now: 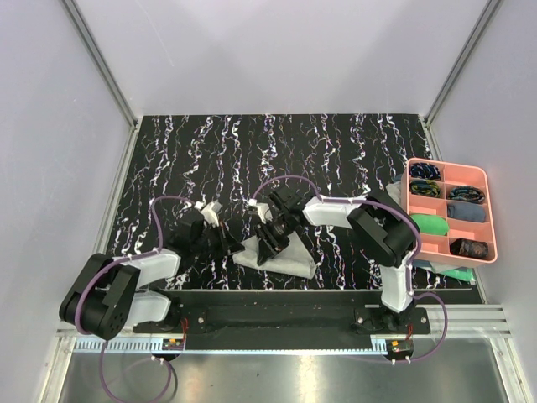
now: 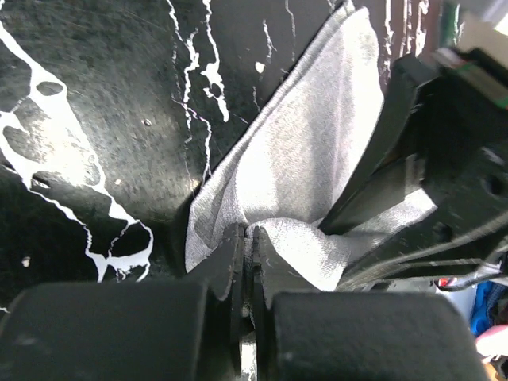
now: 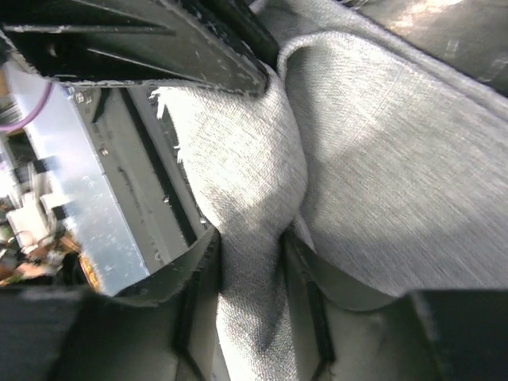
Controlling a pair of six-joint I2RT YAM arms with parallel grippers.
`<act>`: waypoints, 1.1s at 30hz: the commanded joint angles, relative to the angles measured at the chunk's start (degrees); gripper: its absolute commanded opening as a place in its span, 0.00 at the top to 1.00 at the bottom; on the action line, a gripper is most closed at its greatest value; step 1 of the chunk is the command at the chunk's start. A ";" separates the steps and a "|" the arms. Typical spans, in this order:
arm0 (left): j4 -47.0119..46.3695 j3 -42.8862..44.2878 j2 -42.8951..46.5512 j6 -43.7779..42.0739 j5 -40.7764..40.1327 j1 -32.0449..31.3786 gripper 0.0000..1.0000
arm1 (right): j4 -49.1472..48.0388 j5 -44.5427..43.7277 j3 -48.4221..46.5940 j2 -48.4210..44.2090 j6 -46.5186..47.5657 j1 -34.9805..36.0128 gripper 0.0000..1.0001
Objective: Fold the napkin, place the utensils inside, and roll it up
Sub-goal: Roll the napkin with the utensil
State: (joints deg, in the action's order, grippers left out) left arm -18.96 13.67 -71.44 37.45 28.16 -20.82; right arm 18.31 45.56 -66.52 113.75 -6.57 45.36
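The napkin (image 1: 289,259) is a light grey cloth bunched up near the table's front edge, between the two arms. My left gripper (image 1: 235,248) is at its left corner. In the left wrist view the left gripper (image 2: 248,238) is shut on a raised fold of the napkin (image 2: 317,143), with the jaws pressed together. My right gripper (image 1: 268,242) comes down on the cloth from the right. In the right wrist view a thick pleat of napkin (image 3: 397,159) fills the gap of the right gripper (image 3: 252,254) and touches both fingers. The utensils are out of view.
A pink tray (image 1: 492,210) with compartments of dark rolled and folded cloths stands at the right edge, and a teal cloth (image 1: 460,274) pokes out below it. The metal rail (image 1: 285,315) carrying the arm bases runs along the front edge, close in front of the napkin.
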 commanded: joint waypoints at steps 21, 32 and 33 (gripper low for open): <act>9.03 8.13 -11.71 -3.97 -1.00 -0.01 1.00 | 4.46 -46.62 4.56 -14.53 9.47 16.07 0.30; 8.85 9.27 -9.60 -2.39 -0.30 0.08 0.83 | 5.78 -41.34 5.35 -10.57 3.41 16.16 0.59; 8.94 9.35 -8.20 -2.04 -0.21 0.16 0.76 | 5.60 -40.82 5.52 -10.14 2.97 16.16 0.65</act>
State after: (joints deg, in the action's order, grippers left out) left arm -13.74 22.37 -81.47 36.05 30.02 -20.88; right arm 23.40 1.52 -61.73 102.04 0.08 61.08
